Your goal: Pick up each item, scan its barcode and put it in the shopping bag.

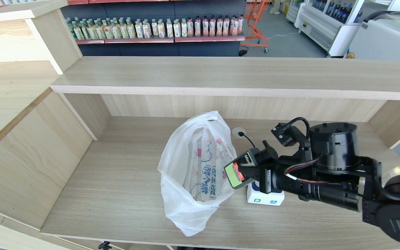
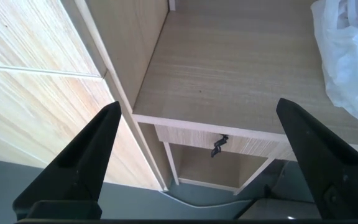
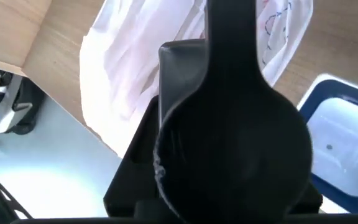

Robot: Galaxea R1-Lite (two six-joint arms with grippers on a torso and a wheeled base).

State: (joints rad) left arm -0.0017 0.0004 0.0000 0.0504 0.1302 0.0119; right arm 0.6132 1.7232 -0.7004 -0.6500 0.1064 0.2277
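Head view: right gripper (image 1: 266,166) pinches boxed item beside shopping bag (image 1: 189,194) | left wrist view: left gripper (image 2: 197,106) spread wide.

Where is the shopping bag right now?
In the head view, the shopping bag stands open in the middle of the counter, on the robot's left of the white-and-blue box and of the item in the right gripper.
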